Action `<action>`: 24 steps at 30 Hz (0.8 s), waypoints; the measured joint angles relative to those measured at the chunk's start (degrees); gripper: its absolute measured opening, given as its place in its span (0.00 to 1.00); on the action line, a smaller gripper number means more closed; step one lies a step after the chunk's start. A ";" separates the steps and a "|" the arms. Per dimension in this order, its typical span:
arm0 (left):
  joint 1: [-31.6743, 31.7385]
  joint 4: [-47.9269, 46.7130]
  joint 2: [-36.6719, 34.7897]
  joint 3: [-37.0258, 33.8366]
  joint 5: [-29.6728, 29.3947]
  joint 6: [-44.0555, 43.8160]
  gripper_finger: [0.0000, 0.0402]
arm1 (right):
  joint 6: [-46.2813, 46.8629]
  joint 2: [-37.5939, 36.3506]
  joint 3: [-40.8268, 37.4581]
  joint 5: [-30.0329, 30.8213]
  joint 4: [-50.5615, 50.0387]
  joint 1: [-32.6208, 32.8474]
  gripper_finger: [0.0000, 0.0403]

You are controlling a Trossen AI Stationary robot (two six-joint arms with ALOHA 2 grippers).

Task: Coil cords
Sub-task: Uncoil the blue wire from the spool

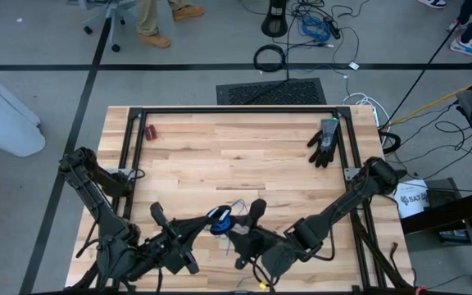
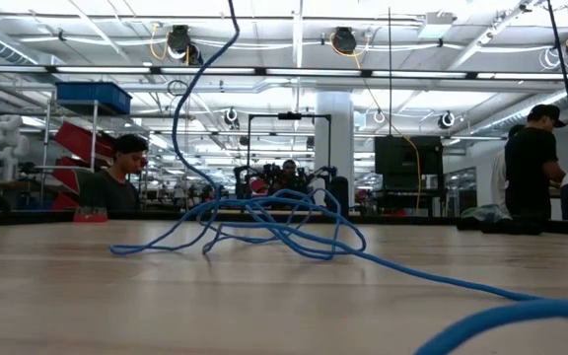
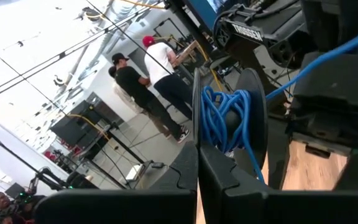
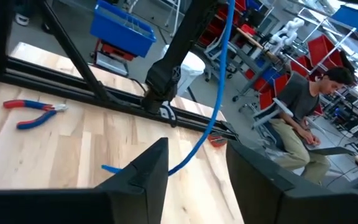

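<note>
In the high view's lower middle, the left gripper [image 1: 207, 223] is clamped on the rim of the cord's spool, its blue coil bunched at the closed fingertips. The right gripper [image 1: 248, 215] stands partly open just beside it, holding nothing. A glove [image 1: 325, 142] lies on the surface [image 1: 220, 156], upper right.

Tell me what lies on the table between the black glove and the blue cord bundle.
Only bare wood. In the high view nothing sits on the table between the black glove and the blue cord bundle at the near edge.
</note>
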 joint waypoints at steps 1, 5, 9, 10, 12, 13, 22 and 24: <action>0.00 0.01 0.00 0.00 0.02 0.01 0.00 | -0.28 0.01 0.00 0.00 0.27 -0.04 0.36; 0.00 -0.01 0.00 0.00 0.69 -0.57 0.00 | -1.35 0.00 0.00 0.09 2.09 -0.01 0.32; 0.00 -0.01 0.00 0.00 1.79 -0.93 0.00 | -1.96 -0.01 0.00 0.04 2.74 -0.37 0.25; 0.00 -0.02 0.00 0.00 1.79 -0.93 0.00 | -1.96 -0.01 0.00 0.00 2.62 -0.60 0.22; 0.00 -0.03 0.00 0.00 1.79 -0.93 0.00 | -1.96 -0.01 0.00 0.02 2.55 -0.73 0.16; 0.00 -0.03 0.02 0.00 1.79 -0.93 0.00 | -1.97 -0.01 0.00 0.10 2.57 -0.74 0.12; 0.00 -0.30 0.02 0.00 1.79 -0.92 0.00 | -3.77 -0.01 -0.02 -0.09 2.77 0.91 0.01; 0.00 -0.34 0.02 0.00 1.79 -0.91 0.00 | -4.47 -0.01 -0.02 -0.18 4.30 1.67 0.01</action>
